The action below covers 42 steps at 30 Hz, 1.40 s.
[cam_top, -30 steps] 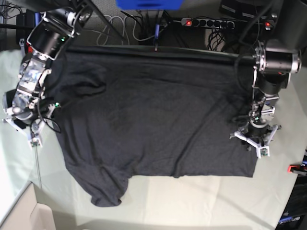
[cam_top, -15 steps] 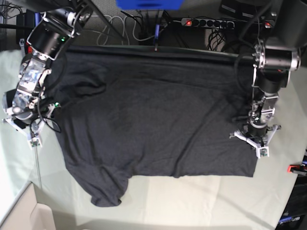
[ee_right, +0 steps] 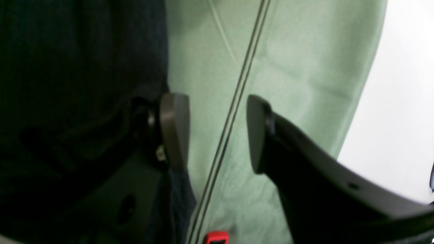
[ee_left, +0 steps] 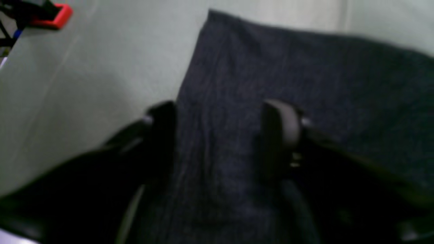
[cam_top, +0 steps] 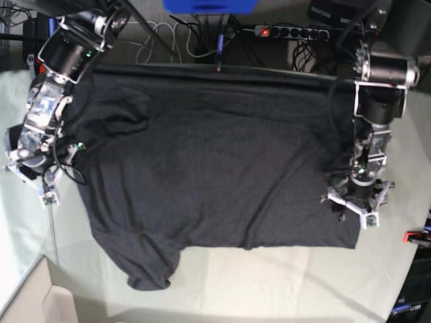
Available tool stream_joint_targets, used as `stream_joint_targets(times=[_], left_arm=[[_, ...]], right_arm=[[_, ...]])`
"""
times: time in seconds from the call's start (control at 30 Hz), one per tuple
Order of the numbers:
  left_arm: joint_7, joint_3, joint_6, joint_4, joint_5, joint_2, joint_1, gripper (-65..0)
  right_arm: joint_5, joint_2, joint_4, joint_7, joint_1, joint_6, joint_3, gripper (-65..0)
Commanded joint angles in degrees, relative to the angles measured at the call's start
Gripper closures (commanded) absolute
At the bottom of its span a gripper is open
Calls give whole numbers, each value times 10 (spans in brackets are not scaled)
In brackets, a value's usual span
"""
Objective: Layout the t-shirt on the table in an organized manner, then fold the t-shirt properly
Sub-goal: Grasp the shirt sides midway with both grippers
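A: Start at nine o'clock. What's the right gripper doing?

B: It sits at the shirt's edge there. In the wrist view its jaws stand partly apart over bare table, one pad just touching the shirt's border, nothing between them. It holds nothing.

A: And the shirt itself?

B: Spread dark and mostly flat across the middle of the table, reaching toward twelve o'clock at the far edge. One sleeve hangs out at seven o'clock, and there's a rumple near ten o'clock.

A: Over at three o'clock?

B: The left gripper is down at the shirt's edge, toward four o'clock. Its wrist view is blurred, but the jaws are spread wide with cloth lying flat below them, one finger over the shirt and the other along the hem. I'd say it grips nothing.

A: How will the shirt handle?

B: Light, limp knit, I'd judge. It'll drape and crease, and drag on the table cover instead of sliding. Pinch it at hem corners or a sleeve end, taking both layers, and lift before moving so it doesn't bunch.

A: A red clamp sits past the left gripper?

B: Yes, at the table's edge, clear of the shirt.
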Motion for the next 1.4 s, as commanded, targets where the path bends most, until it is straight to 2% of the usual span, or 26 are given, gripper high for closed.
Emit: stream_joint_targets(times=[0.0, 0.07, 0.37, 0.6, 0.8, 1.17, 1.2, 1.27, 1.37], left_arm=[[-12, -1, 4, 10, -2, -13, -12, -457], [-13, -1, 4, 7, -7, -21, -12, -478], [-15, -1, -1, -27, -62, -35, -5, -477], [-14, 2, -1, -28, -64, -30, -5, -477], [-15, 4, -1, -48, -60, -10, -6, -480], [-15, 3, -1, -61, -60, -10, -4, -475], [-15, 3, -1, -61, -60, -10, -1, -470], [-15, 3, -1, -61, -60, -10, 2, -414], [-15, 3, -1, -61, -60, -10, 2, -257]], right_arm=[[3, 6, 10, 8, 12, -2, 0, -280], [3, 6, 10, 8, 12, -2, 0, -280], [3, 6, 10, 8, 12, -2, 0, -280], [3, 6, 10, 8, 11, -2, -1, -280], [3, 6, 10, 8, 9, -2, -1, -280], [3, 6, 10, 8, 13, -2, -1, -280], [3, 6, 10, 8, 14, -2, -1, -280], [3, 5, 10, 8, 25, -2, -4, -280], [3, -1, 10, 8, 29, -2, -5, -281]])
